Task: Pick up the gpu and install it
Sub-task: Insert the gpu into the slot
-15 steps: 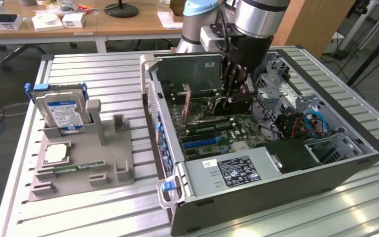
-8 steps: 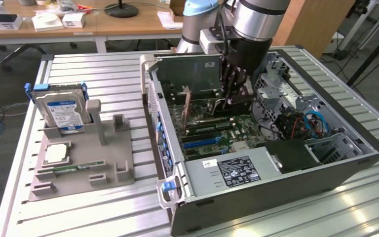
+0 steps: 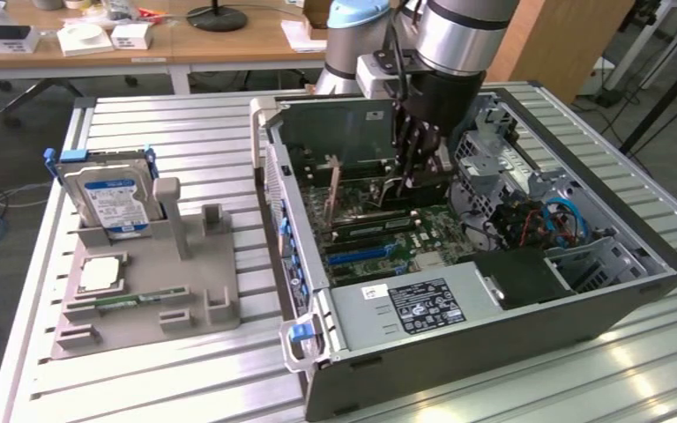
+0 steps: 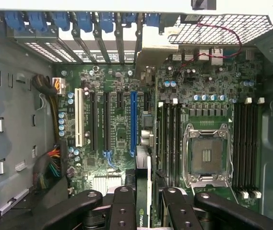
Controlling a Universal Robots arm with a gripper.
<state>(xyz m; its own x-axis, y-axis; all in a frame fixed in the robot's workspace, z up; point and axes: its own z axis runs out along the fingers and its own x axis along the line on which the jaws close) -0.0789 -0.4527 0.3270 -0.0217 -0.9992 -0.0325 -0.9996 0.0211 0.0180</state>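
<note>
The gpu [image 4: 143, 211] is a thin flat card seen edge-on, black with a green NVIDIA logo and a pale strip along one side. It stands upright inside the open case [image 4: 11, 143], clamped in the hand [image 4: 148, 205]. It is over the motherboard [image 4: 119, 129], between the blue slot [image 4: 133, 122] and the memory slots [image 4: 170, 139].

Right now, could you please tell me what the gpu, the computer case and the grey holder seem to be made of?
The gpu: probably fibreglass circuit board with a matte black face; thin edge, printed logo. The computer case: likely sheet steel, dull grey, folded edges. The grey holder: seemingly moulded or printed plastic, matte, uniformly coloured.
</note>
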